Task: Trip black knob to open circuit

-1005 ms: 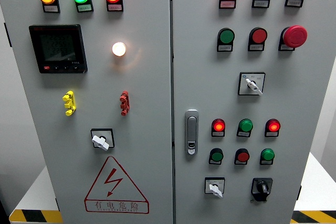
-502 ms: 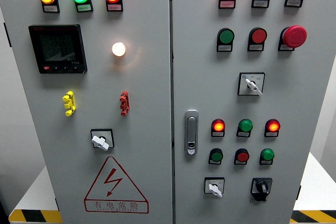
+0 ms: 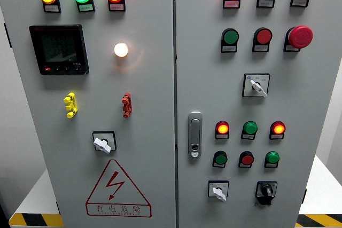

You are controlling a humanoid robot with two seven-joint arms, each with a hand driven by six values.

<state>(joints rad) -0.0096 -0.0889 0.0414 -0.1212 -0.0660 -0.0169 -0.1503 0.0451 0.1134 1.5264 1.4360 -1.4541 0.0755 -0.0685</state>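
Neither robot hand appears in the head view, so their state cannot be told. Small black rotary knob sits low on the right door of the grey metal cabinet, just right of a white-handled selector switch and below a green round pushbutton.

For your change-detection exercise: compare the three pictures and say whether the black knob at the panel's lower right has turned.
No. The black knob sits at the same angle, level with the white selector switch to its left. Neither hand is in view.
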